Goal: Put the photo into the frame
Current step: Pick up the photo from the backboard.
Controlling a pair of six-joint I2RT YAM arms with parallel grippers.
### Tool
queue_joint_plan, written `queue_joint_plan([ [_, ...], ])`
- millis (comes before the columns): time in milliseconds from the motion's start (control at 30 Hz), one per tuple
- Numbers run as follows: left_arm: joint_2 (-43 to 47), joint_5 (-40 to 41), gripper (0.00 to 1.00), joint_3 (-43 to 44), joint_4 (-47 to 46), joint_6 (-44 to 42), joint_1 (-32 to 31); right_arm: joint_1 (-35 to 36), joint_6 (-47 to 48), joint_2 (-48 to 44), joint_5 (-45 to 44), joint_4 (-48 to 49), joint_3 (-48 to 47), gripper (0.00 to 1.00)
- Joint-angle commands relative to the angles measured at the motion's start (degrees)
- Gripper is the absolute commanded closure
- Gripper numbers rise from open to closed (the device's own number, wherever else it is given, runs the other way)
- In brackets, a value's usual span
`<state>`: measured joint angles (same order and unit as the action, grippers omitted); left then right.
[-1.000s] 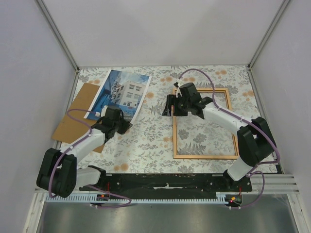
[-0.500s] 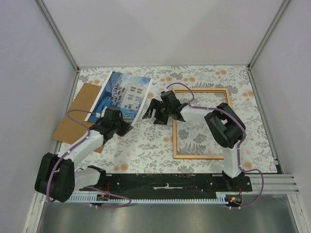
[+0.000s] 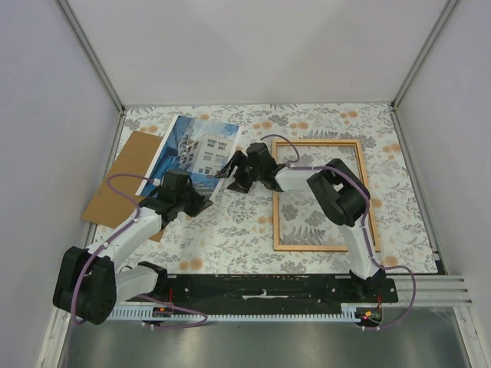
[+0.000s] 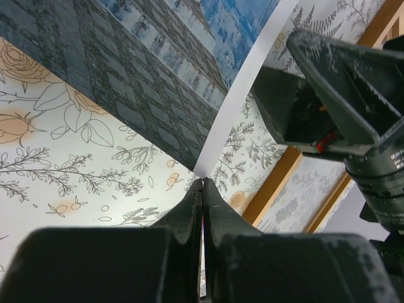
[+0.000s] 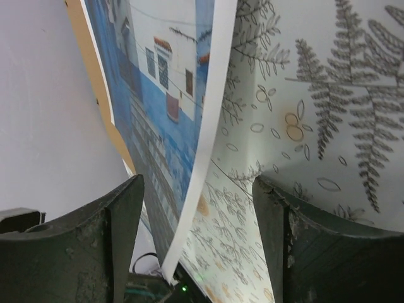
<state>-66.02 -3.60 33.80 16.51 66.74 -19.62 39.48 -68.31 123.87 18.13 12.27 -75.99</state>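
2 claws work the large blue-and-white paper photo (image 3: 196,149), left of the thin orange-brown wooden frame (image 3: 326,141). The left claw (image 4: 202,183) is pinched on its near corner and the right claw (image 5: 197,183) spread astride its edge; that one should close squarely before lifting.

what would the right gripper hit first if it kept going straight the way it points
Most likely the photo: its white edge lies between the open fingers of the right gripper, so going on should meet the print first.
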Motion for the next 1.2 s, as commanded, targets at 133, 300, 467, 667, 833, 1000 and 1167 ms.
queue_joint_plan([
  [133,1.77,-4.31,0.98,1.00,0.36,-2.23,-0.16,0.24,-5.34,4.71,-2.22,3.02,-6.36,0.29],
  [300,3.44,-5.72,0.98,0.91,1.06,-2.58,-0.16,-0.20,-5.52,6.20,-3.45,2.23,-8.65,0.42],
  [467,4.49,-6.51,0.89,2.40,3.61,-4.86,-0.16,-0.99,-4.29,7.61,-3.19,2.32,-10.50,0.70],
  [667,1.26,0.24,0.53,12.23,12.04,-16.70,-0.07,-1.87,-0.26,6.65,-2.93,0.49,-11.98,1.00],
  [833,-6.04,8.58,0.46,25.23,18.54,-28.22,-2.52,-2.04,5.11,2.79,-3.63,-6.11,-13.57,1.00],
  [1000,-12.72,20.54,0.45,37.80,25.75,-34.48,-9.99,-2.74,7.58,-0.29,-1.79,-10.50,-14.45,1.00],
  [1167,-18.61,30.83,0.46,46.60,32.08,-37.12,-18.69,-3.36,8.99,-1.97,-0.82,-15.87,-16.12,1.00],
])
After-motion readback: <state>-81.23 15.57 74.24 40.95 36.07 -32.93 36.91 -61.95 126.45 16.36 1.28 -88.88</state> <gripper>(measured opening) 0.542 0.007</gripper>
